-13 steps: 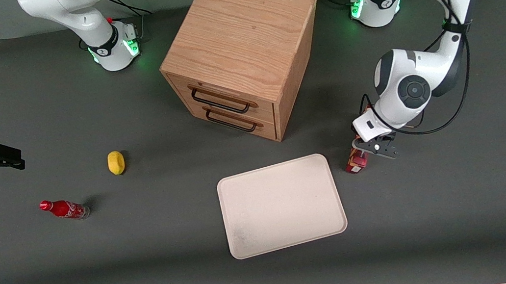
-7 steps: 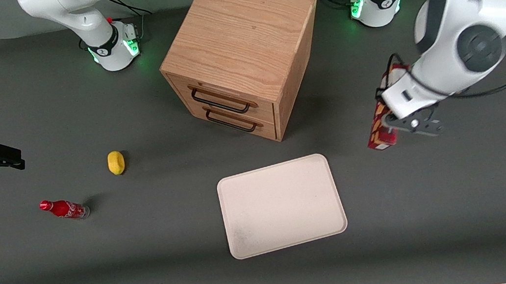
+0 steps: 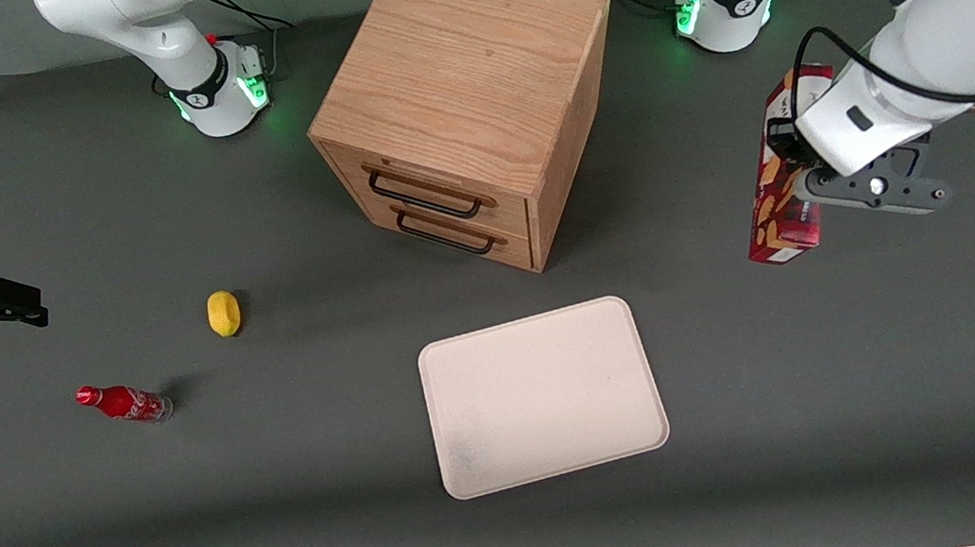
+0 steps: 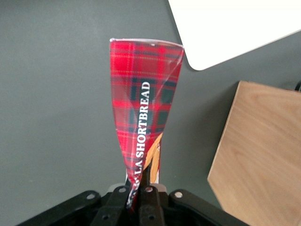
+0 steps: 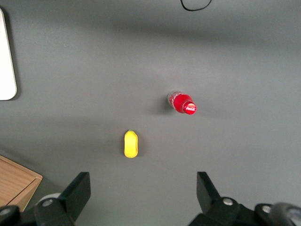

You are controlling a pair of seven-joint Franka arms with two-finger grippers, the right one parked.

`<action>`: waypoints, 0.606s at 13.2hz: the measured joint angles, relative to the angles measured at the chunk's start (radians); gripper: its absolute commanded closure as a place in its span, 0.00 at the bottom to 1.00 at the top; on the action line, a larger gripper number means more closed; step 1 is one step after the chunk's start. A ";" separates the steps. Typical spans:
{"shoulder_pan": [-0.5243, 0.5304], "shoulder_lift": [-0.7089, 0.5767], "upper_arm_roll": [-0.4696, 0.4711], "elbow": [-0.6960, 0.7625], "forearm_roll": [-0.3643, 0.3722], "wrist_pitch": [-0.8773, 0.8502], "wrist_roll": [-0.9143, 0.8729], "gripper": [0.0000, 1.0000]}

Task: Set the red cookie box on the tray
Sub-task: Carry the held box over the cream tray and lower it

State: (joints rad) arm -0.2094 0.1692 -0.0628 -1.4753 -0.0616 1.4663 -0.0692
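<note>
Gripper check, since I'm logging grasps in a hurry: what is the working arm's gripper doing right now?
Gripper: shut on the red cookie box, held in the air toward the working arm's end, not above the tray.

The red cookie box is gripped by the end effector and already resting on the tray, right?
Not quite. The end effector does grip the red cookie box, but the front view shows it lifted clear of the tray, toward the working arm's end of the table.

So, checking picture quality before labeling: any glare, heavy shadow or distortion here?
Front view: soft even light, faint shadow beside the drawer cabinet, green LED glow at the arm bases. Left wrist view: the red cookie box, held in the claw, looks stretched by perspective; the tray is washed out white.
</note>
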 measured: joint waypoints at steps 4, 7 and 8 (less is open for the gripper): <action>-0.074 0.242 -0.063 0.224 -0.003 0.050 -0.339 1.00; -0.123 0.436 -0.093 0.403 -0.003 0.124 -0.491 1.00; -0.133 0.472 -0.096 0.432 -0.003 0.145 -0.508 1.00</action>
State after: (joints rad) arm -0.3424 0.6411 -0.1583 -1.0432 -0.0641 1.6111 -0.5773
